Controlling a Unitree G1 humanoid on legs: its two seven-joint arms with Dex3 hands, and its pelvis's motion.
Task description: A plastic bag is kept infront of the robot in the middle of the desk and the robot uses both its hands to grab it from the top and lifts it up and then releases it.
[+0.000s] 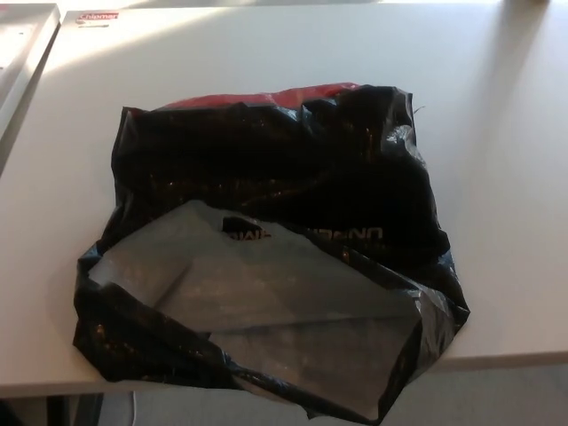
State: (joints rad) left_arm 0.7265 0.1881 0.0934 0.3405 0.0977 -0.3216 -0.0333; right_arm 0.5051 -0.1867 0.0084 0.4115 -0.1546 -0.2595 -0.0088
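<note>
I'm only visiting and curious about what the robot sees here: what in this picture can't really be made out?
- Inside of the black plastic bag, head view: the opaque plastic hides any contents.
- Print on the bag, head view: upside down, creased and too blurred to read.
- Sticker at the desk's far edge: too small to read.
- Bag's near corner: hangs past the desk and is cut off by the bottom edge.
- Both robot hands: outside the picture.

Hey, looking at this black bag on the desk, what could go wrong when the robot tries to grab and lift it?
The bag lies flat and crumpled, so fingers may pinch only one loose layer and slip. Its near corner hangs past the desk edge, so a nudge could drag it off. The red at the far edge is part of the bag and won't spill out.
</note>
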